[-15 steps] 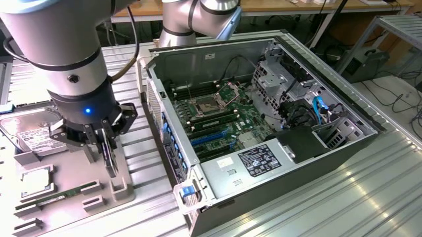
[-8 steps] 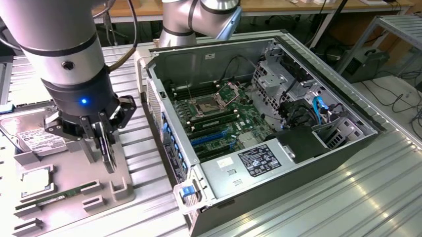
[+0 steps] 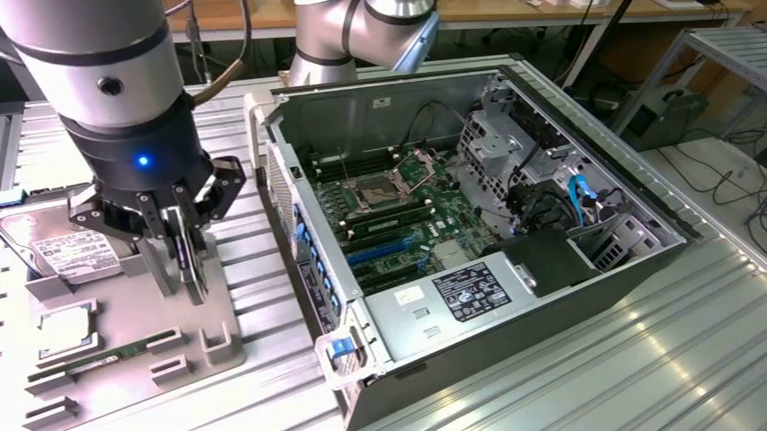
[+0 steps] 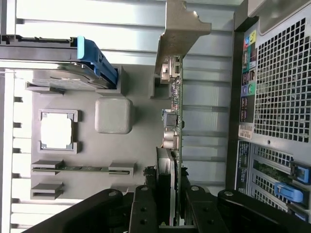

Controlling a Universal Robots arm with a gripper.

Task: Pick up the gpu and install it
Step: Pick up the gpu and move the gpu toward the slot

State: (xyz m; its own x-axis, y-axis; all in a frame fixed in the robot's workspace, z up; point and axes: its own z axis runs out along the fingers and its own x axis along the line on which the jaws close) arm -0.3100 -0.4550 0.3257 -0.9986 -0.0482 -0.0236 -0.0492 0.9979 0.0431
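The gpu (image 3: 189, 269) is a thin dark card standing on edge over the grey parts tray (image 3: 222, 346), at the exterior view's left. Seen edge-on in the wrist view, the gpu (image 4: 176, 121) has its silver bracket (image 4: 182, 39) at the far end. My gripper (image 3: 180, 238) reaches down from above and is shut on the card's upper edge. Its black fingers (image 4: 146, 206) press the card from both sides, gripper (image 4: 170, 196). Whether the card's lower edge still rests in its tray slot cannot be told.
The open computer case (image 3: 480, 224) lies beside the tray, with its motherboard and blue slots (image 3: 390, 244) exposed. The case's rear panel (image 4: 282, 87) is close to the card. The tray (image 4: 141, 145) also holds a hard drive (image 3: 72, 251), a processor (image 4: 57, 130) and a memory stick (image 4: 82, 168).
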